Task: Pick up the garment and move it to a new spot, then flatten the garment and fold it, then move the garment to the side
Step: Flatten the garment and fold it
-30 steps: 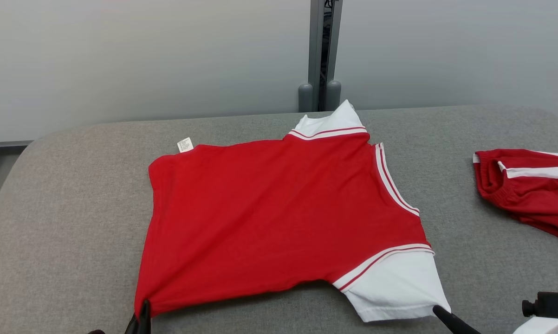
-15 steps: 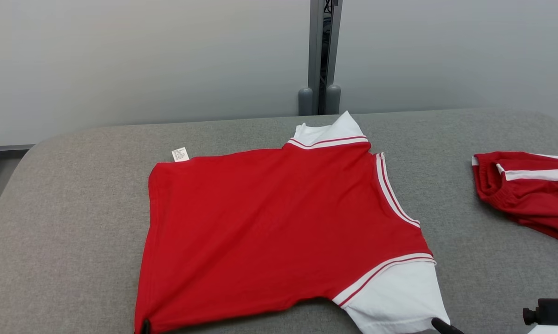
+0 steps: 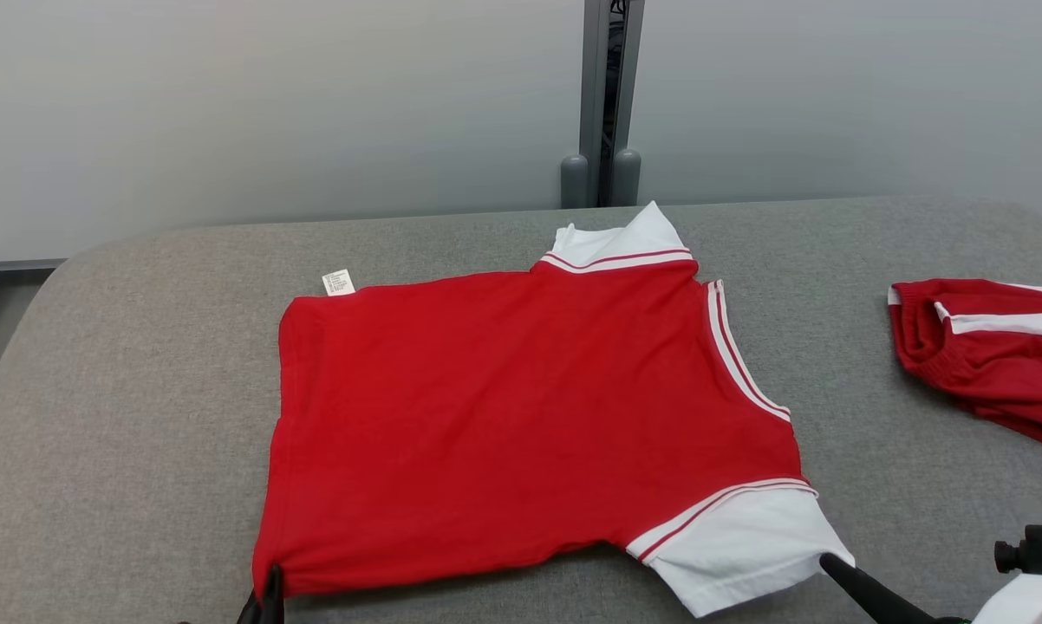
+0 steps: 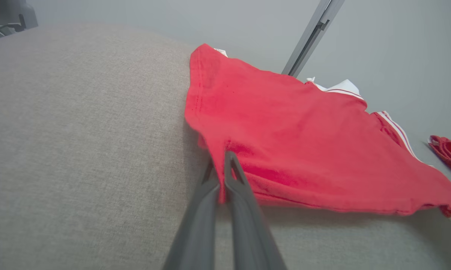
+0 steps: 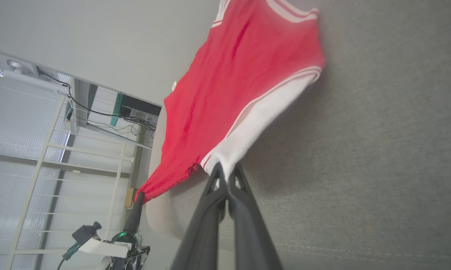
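Garment (image 3: 521,416) spread mid-bench (image 3: 122,390), pinched at both near corners
Left pincer (image 3: 267,598) is clenched on the red hem corner (image 4: 210,144), raising it a little off the bench; the body lies nearly flat, label (image 3: 338,282) at the far left corner; right pincer (image 3: 833,568) is clenched on the white sleeve (image 3: 738,546) edge; another red piece (image 3: 989,347) lies well apart at far right. Flattening looks to be the step in hand: hold both grips firm, draw the two corners evenly apart and toward the robot until the near edge goes taut, then lower it level before letting go, lest the slack beside the sleeve set a crease
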Available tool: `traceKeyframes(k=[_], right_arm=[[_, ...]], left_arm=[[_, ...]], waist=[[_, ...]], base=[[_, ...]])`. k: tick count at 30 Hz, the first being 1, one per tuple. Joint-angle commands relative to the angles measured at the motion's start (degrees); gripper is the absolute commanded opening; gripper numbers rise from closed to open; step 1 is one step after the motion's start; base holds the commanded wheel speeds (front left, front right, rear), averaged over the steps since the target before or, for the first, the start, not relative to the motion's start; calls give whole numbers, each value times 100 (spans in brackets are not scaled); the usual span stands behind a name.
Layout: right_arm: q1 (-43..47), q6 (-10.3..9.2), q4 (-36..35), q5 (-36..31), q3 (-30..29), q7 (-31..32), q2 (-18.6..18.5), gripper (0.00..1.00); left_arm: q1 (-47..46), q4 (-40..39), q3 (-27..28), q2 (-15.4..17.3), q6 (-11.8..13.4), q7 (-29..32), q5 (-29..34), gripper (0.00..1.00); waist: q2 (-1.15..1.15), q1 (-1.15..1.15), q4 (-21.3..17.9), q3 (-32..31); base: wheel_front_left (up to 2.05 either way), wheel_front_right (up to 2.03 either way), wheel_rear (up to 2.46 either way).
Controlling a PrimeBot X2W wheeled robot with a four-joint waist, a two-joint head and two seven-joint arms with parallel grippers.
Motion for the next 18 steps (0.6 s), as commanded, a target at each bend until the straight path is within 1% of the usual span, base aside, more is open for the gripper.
traceKeyframes(k=[1, 9, 18], right_arm=[[-104, 2, 36, 25, 27, -61, -35, 0], [-572, 1, 172, 107, 114, -201, -19, 0], [-1308, 2, 622, 134, 194, -247, 245, 0]], left_arm=[[-126, 2, 6, 28, -15, -24, -29, 0], [-471, 90, 18, 28, -2, -24, 56, 0], [-992, 298, 46, 27, 36, -23, 90, 0]], waist=[[0, 0, 3, 12], [0, 0, 28, 190], [0, 0, -2, 584]], base=[[0, 0, 0], [0, 0, 0], [0, 0, 0]])
